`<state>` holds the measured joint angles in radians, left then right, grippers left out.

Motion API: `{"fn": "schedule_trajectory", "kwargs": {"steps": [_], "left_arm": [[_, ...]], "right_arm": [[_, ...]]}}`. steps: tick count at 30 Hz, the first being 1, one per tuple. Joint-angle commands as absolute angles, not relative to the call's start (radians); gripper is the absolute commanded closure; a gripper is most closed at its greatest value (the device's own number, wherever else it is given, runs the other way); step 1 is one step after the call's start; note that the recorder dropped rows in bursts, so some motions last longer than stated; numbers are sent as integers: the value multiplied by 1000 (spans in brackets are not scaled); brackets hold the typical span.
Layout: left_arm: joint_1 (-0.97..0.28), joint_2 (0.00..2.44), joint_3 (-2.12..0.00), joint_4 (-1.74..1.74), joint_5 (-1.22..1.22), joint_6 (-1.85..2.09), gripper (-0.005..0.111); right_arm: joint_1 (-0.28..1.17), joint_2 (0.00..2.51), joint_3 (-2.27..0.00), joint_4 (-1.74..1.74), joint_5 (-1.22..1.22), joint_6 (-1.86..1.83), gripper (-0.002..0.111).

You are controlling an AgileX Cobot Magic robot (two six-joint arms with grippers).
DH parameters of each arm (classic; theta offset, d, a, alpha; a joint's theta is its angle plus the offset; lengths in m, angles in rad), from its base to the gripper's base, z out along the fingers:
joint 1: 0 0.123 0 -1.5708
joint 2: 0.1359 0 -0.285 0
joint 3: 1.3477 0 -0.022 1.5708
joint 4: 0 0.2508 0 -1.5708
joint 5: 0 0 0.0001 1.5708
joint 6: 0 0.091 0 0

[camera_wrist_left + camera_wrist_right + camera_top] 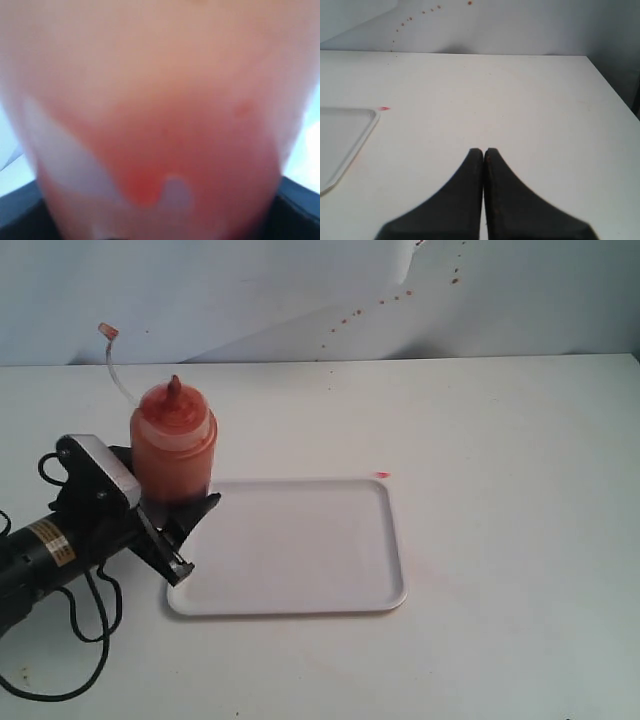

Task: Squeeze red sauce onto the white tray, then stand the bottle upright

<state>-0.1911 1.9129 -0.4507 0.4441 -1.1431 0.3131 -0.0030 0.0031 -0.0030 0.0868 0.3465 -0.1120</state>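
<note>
The bottle (172,445) stands upright at the white tray's (300,600) far left corner, its red nozzle up and its thin tethered cap (108,331) sticking out behind. Darker red sauce (150,165) shows through its wall, which fills the blurred left wrist view. My left gripper (200,537) is shut on the bottle's lower part, with a black finger on each side. The bottle's base is hidden behind the fingers. I see no sauce on the tray's surface. My right gripper (484,150) is shut and empty over bare table, to the right of the tray's edge (370,120).
A small red smear (382,475) lies on the table just past the tray's far right corner, also in the right wrist view as a red smear (384,108). Red specks (395,298) dot the grey backdrop. The left arm's black cable (95,625) loops on the table at front left.
</note>
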Motion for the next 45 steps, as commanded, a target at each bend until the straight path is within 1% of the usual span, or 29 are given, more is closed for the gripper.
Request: {"fn": "schedule_trajectory", "kwargs": {"steps": [1,33,37,41,43,45], "left_arm": [[-203,1913,-460,309,-1168,375,107],[-203,1913,-460,350,-1151,405,107],[-203,1913,-460,350,-1151,405,107],[-203,1913,-460,352,-1146,401,107],[-203,1913,-460,361,-1144,401,107],[-203,1913,-460,375,-1144,401,107]], "right_arm": [[-10,0,0,90,345,-119,108],[-10,0,0,90,345,-119,108],[-10,0,0,83,296,-132,108],[-10,0,0,209,218,-130,108],[-10,0,0,281,130,-127,108],[-10,0,0,464,60,-102,108]]}}
